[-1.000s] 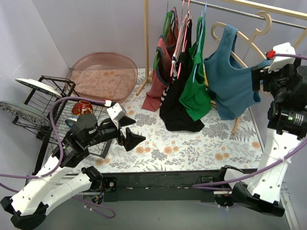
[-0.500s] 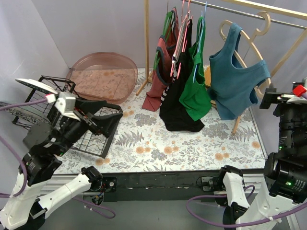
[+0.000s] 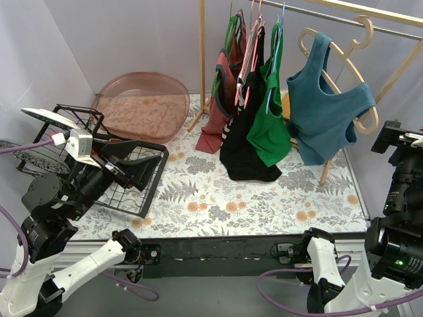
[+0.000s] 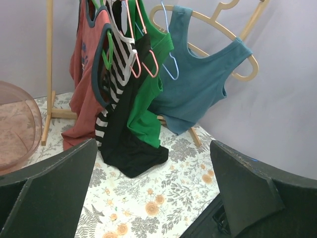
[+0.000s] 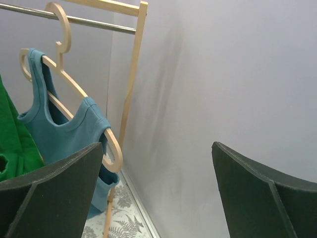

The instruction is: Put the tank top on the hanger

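Teal tank top hangs on the wooden hanger, ahead of your left gripper and left of your right gripper, both spread wide, empty.

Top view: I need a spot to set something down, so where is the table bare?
The widest bare stretch of the table runs along the near edge, between the wire rack on the left and the hanging black top and tank top behind. The back left is crowded by the pink tray and the rack.
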`<state>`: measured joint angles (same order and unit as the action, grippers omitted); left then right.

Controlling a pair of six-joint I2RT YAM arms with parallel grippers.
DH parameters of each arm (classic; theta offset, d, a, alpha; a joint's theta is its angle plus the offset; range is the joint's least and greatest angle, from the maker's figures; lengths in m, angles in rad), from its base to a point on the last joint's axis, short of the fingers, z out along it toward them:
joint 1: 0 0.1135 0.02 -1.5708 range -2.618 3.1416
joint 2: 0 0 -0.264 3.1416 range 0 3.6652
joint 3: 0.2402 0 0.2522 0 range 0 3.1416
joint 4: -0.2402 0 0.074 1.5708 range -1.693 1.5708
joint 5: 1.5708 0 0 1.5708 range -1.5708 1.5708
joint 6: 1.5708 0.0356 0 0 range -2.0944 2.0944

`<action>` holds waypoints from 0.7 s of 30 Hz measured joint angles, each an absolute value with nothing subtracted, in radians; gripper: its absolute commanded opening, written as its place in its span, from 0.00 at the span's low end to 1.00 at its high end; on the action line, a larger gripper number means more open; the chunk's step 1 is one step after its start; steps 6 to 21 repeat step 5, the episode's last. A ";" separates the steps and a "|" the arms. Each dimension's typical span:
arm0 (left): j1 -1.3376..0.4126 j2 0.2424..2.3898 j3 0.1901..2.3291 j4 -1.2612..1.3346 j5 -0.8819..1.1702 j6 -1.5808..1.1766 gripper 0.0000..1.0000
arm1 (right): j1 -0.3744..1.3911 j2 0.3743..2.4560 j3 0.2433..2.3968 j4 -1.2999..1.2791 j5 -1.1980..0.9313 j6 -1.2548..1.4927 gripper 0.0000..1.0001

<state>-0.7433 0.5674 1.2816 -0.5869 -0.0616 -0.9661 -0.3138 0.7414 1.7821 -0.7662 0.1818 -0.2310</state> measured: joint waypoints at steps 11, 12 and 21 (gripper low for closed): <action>-0.743 0.566 1.291 -0.604 -0.068 -0.966 0.98 | -0.314 0.741 1.806 -0.769 0.181 -0.231 0.98; -0.743 0.566 1.291 -0.604 -0.068 -0.966 0.98 | -0.314 0.741 1.806 -0.769 0.181 -0.231 0.98; -0.743 0.566 1.291 -0.604 -0.068 -0.966 0.98 | -0.314 0.741 1.806 -0.769 0.181 -0.231 0.98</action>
